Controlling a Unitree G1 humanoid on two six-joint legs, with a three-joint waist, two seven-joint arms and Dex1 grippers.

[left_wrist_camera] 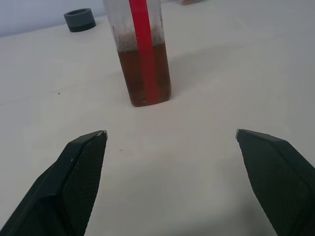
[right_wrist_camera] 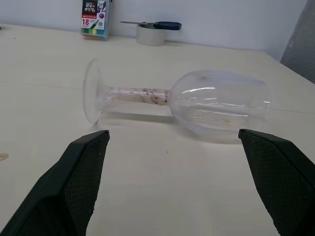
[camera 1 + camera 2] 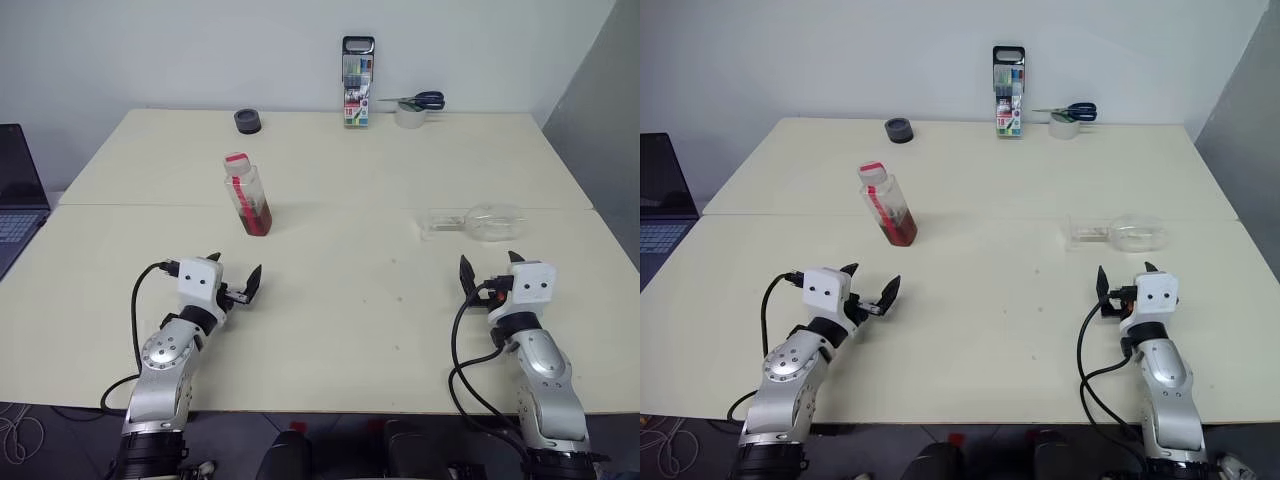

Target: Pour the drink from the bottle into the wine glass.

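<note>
- Left eye view: the bottle (image 3: 247,194) is seen upright at centre left on the table (image 3: 350,300), the drink (image 3: 255,217) filling its base. The wine glass (image 3: 478,222) is laid on its side at centre right, foot toward the picture's left. The left gripper (image 3: 236,273) is held at lower left and the right gripper (image 3: 490,270) at lower right, jaws apart, nothing held. A marker-pen case (image 3: 357,82), scissors (image 3: 415,101) on a tape roll (image 3: 410,117) and a dark ring (image 3: 248,121) are ranged along the top.
- Left wrist view: the bottle is framed at upper centre, beyond the spread fingers (image 1: 78,177).
- Right wrist view: the glass is shown lying across the middle, beyond the parted fingers (image 2: 74,182).
</note>
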